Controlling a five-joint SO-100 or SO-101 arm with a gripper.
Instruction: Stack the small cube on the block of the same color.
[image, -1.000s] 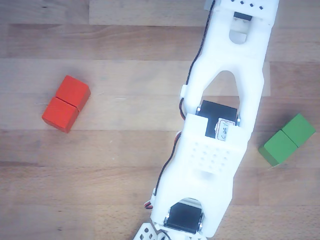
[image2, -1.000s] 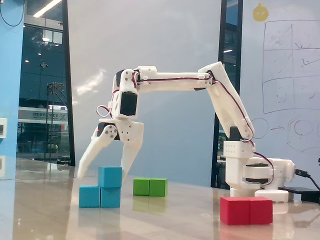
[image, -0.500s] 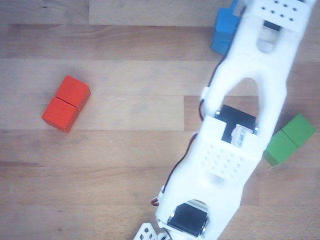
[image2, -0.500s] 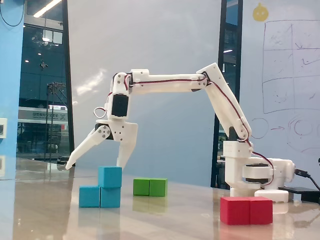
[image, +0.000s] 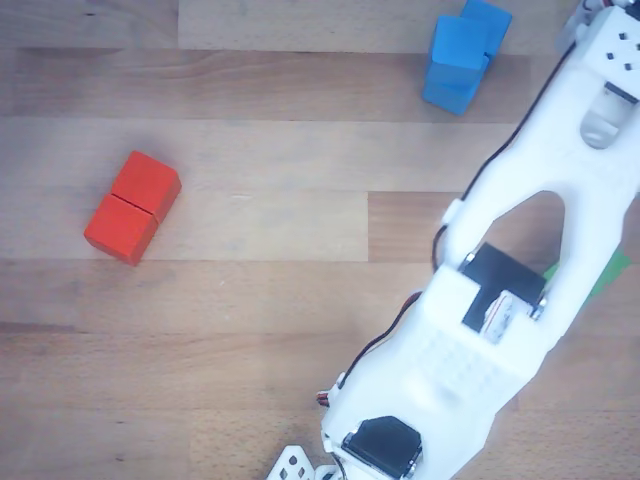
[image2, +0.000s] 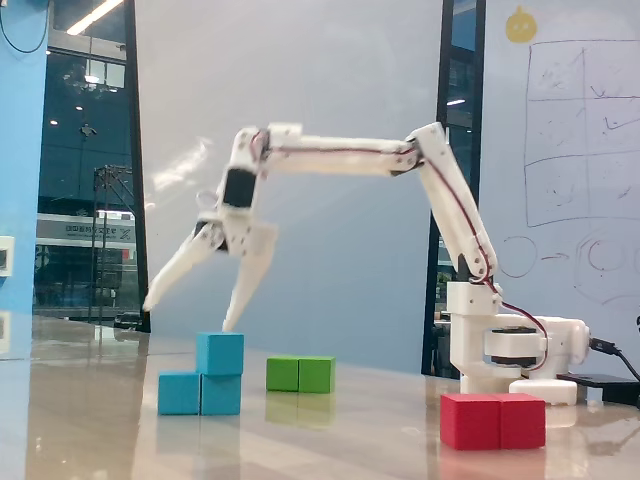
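Since the earlier frames the arm has swung clear and risen; the gripper (image2: 187, 310) hangs empty beside the stack, jaws spread wide. The cube (image2: 220, 353) rests on one end of the block (image2: 199, 393). The cube looks rigid, light and matte: if regripping, pinch two opposite flat side faces.
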